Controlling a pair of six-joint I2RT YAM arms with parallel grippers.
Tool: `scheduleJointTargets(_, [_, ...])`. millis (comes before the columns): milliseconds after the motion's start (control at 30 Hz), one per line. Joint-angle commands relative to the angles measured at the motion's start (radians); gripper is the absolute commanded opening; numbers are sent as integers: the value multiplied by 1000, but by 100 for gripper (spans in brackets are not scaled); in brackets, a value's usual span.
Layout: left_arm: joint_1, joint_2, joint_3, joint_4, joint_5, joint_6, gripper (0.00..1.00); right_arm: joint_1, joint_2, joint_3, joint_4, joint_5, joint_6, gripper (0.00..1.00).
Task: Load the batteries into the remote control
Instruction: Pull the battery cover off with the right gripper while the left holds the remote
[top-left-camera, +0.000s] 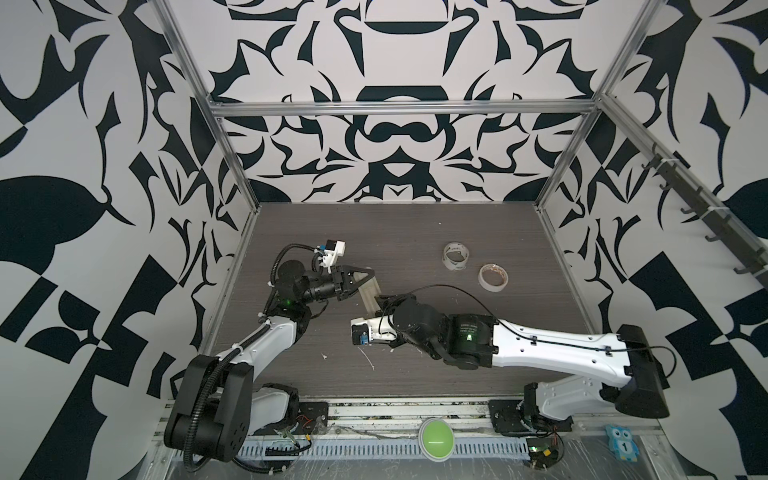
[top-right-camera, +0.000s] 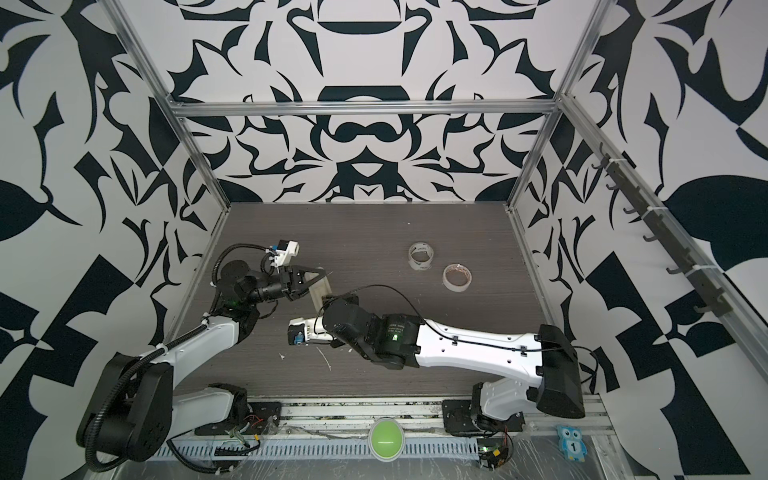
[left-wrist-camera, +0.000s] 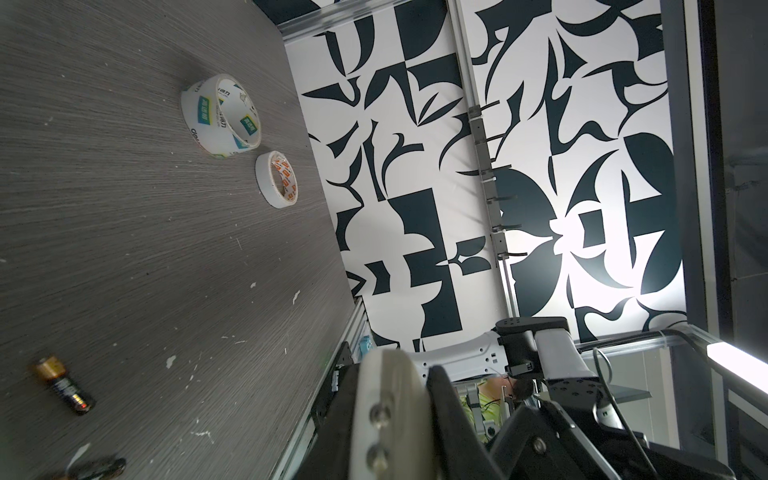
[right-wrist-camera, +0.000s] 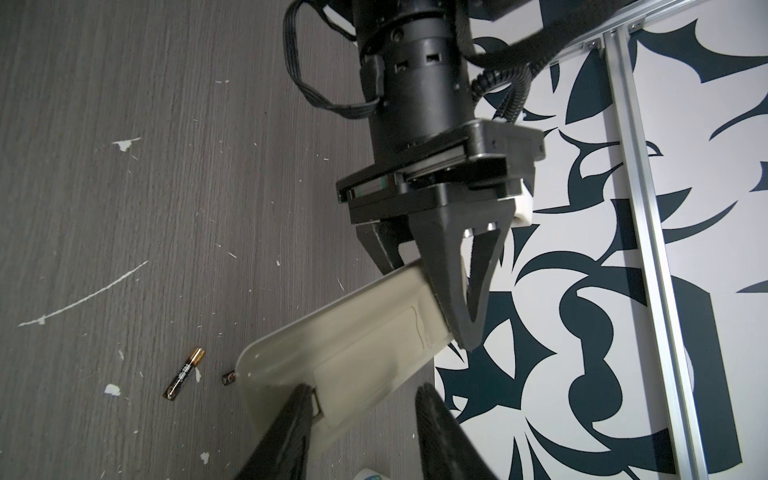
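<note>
The remote (right-wrist-camera: 345, 353) is held near the left middle of the tabletop (right-wrist-camera: 124, 187), and its pale back is shown. One end is pinched by the left fingers (right-wrist-camera: 440, 257), which are closed tight on it. The other end is set between the right fingers (right-wrist-camera: 291, 428), which are partly apart. Whether it is squeezed by them cannot be told. The batteries (right-wrist-camera: 184, 374) are seen lying on the tabletop just beside that end. One is in full view and one is half hidden behind the remote.

The remote is judged to be light, hard and smooth, so it could be twisted or slipped if only one end is held. It is best taken by its long edges, with the little door on its back not covered. The batteries are judged to be tiny, hard and round, so they could be rolled away by a bump. Each is best pinched across its middle.

Plenty of bare tabletop is seen at the front and the right. Two tape rolls (top-left-camera: 456, 256) are seen close together at the back right. Less room is given by the nearer left wall (top-left-camera: 199, 257).
</note>
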Motion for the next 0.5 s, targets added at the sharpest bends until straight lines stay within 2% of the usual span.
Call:
scheduleJointTargets(0, [-28, -12, 5, 47, 121, -42, 0, -20, -18, -5, 145, 83, -9, 44])
scheduleJointTargets(467, [-27, -12, 5, 30, 118, -34, 0, -13, -50, -27, 191, 74, -11, 43])
